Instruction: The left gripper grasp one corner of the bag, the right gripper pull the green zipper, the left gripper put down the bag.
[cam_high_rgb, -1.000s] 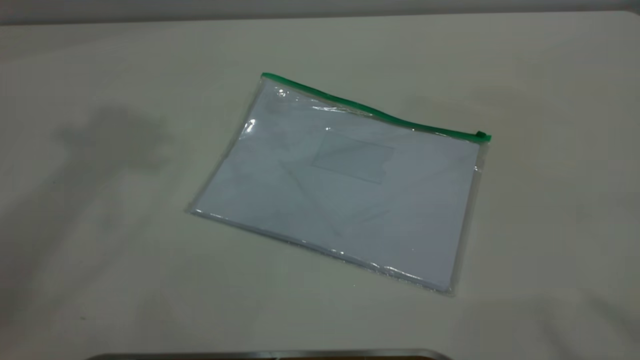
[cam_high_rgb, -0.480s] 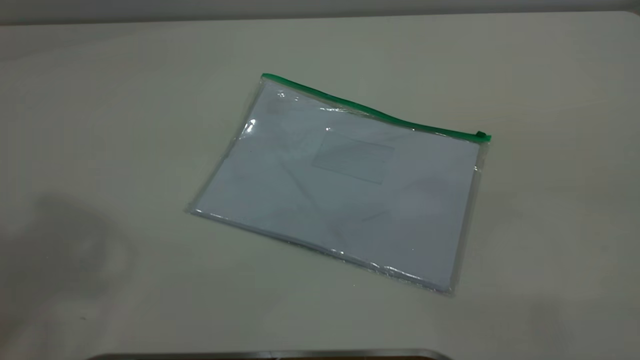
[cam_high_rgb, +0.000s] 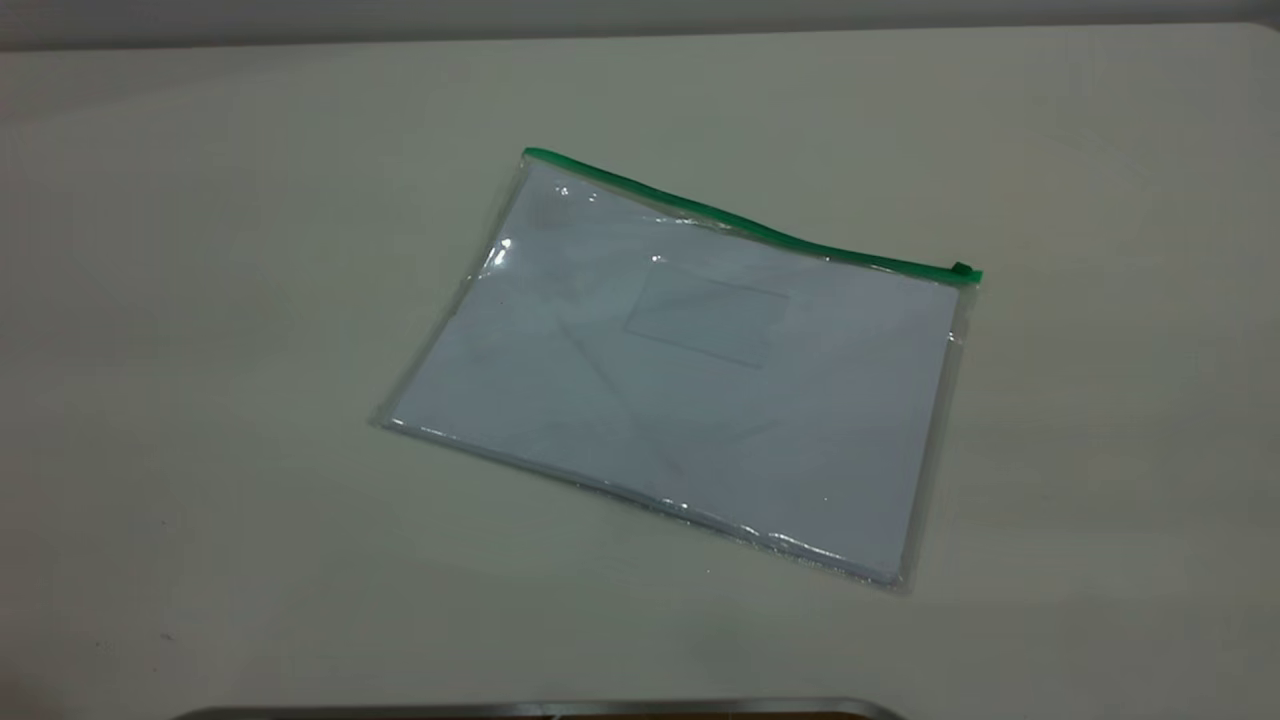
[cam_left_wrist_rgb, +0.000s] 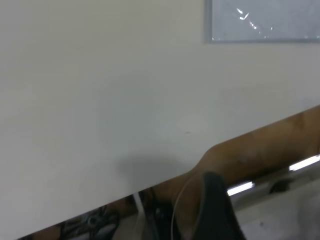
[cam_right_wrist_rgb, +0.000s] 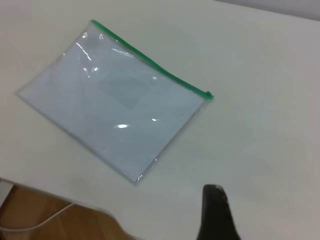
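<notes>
The bag (cam_high_rgb: 680, 375) lies flat on the bench (cam_high_rgb: 200, 300), about midway across it and turned at a slant to the bench edges. White paper shows through the clear plastic, and a small clear pocket (cam_high_rgb: 708, 312) sits on its upper face. The zipper (cam_high_rgb: 745, 222) strip runs along the long edge towards the far edge of the bench, with the slider (cam_high_rgb: 962, 269) at the end nearer the right edge. Nothing touches the bag.

The left hand (cam_left_wrist_rgb: 215, 210) hangs over the near edge of the bench, well apart from the bag (cam_left_wrist_rgb: 265, 20); only one dark finger shows, so I cannot tell whether it is apart or together. The right hand (cam_right_wrist_rgb: 216, 212) is likewise near that edge, clear of the bag (cam_right_wrist_rgb: 115, 95), its state equally unreadable.
</notes>
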